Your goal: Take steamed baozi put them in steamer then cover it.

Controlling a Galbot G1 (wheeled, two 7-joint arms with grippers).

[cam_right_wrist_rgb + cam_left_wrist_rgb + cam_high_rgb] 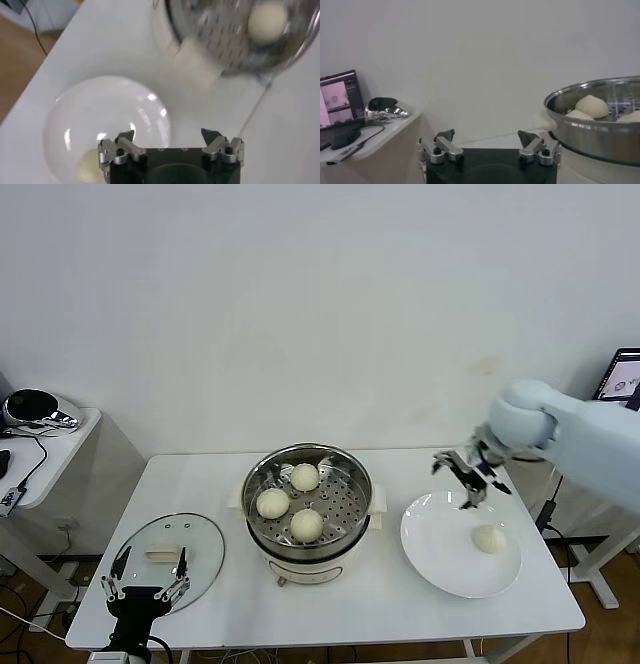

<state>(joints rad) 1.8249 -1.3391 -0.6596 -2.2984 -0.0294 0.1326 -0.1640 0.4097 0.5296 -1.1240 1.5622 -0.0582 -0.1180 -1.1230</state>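
The steamer (308,504) stands mid-table with three steamed baozi (305,476) on its perforated tray. A fourth baozi (489,538) lies on the white plate (440,534) to its right. My right gripper (470,474) hovers open and empty over the plate's far edge. Its wrist view shows the gripper (168,134), the plate (107,115), the baozi (87,167) partly hidden, and the steamer (235,35). The glass cover (170,549) lies flat at the left. My left gripper (148,574) hangs open over the cover's near edge. In its wrist view that gripper (486,135) faces the wall, with the steamer (600,130) at the right edge.
A low side table (60,434) with a dark device and cables stands left of the white table. A lit screen (625,374) stands beyond the right edge. The table's front edge runs close below the cover and the plate.
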